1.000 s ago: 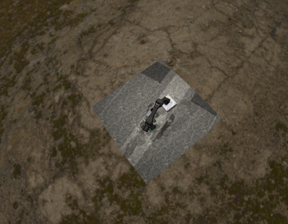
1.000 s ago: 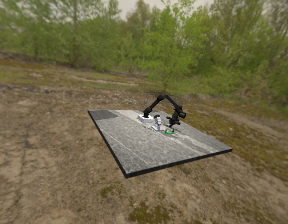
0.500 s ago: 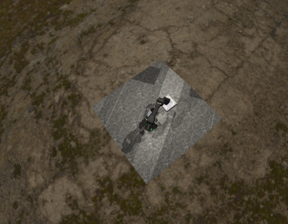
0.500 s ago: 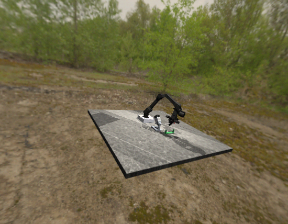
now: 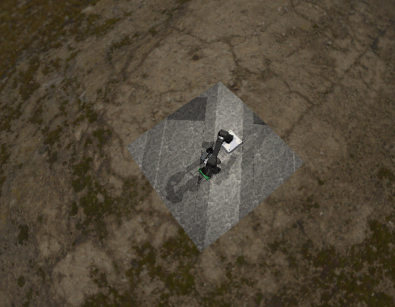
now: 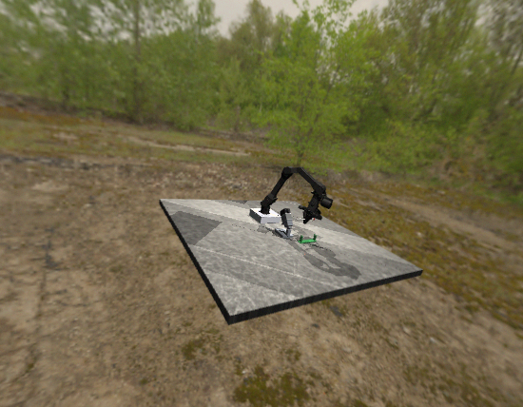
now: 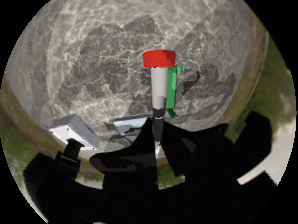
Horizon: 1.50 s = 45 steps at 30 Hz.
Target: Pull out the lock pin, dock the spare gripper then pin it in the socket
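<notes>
My gripper [image 6: 307, 220] [image 7: 150, 119] is shut on the lock pin [image 7: 159, 90], a pale rod with a red head. The pin is in the air, its head pointing away from the fingers in the wrist view. The green cradle [image 5: 205, 176] [image 6: 307, 241] [image 7: 171, 92] stands on the table below and holds no pin. The grey mount [image 6: 285, 233] [image 7: 131, 124] stands beside the cradle, towards the arm's base. A grey and dark upright body [image 6: 286, 219] rises from it; whether this is the spare gripper seated in the socket is too small to tell.
The arm's white base block [image 5: 232, 143] [image 6: 265, 217] [image 7: 75, 134] is behind the mount. The stone-patterned table [image 5: 222, 201] [image 6: 257, 281] ends in a raised edge above the ground. The arm's shadow falls across the table beyond the cradle.
</notes>
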### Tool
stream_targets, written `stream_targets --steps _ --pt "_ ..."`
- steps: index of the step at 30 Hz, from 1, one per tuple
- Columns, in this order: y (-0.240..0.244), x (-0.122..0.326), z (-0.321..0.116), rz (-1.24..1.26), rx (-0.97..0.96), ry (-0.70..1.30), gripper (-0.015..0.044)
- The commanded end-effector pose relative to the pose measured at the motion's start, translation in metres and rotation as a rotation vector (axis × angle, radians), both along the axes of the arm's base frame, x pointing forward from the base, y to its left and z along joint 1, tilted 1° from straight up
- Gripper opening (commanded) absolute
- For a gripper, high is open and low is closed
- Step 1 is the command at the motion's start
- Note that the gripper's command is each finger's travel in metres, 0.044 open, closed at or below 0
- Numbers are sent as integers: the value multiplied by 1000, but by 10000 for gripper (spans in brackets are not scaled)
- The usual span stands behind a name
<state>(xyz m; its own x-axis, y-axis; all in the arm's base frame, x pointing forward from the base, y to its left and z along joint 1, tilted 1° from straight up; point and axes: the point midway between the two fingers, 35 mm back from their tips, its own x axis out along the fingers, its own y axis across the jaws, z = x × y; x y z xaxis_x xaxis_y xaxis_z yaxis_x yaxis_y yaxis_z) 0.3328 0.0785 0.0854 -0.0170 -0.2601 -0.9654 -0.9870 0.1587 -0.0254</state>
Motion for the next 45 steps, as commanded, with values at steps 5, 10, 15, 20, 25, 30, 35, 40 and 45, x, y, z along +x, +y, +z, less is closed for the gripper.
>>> stream_targets --steps 5,10,15,20,25,30,35,40,45 --pt "5 -22 5 -25 6 -3 0" --pt "5 -22 -2 -26 6 -2 0" --pt "5 -21 -24 -27 8 -1 0" --pt "5 -20 -45 -29 9 0 0" --pt "3 -19 -49 -30 9 0 0" --pt "-1 -20 -43 -30 11 4 0" --pt "-4 -22 -44 -30 10 2 0" --pt "-8 -22 -45 -30 10 3 0" --pt "-12 -22 -45 -31 11 5 0"
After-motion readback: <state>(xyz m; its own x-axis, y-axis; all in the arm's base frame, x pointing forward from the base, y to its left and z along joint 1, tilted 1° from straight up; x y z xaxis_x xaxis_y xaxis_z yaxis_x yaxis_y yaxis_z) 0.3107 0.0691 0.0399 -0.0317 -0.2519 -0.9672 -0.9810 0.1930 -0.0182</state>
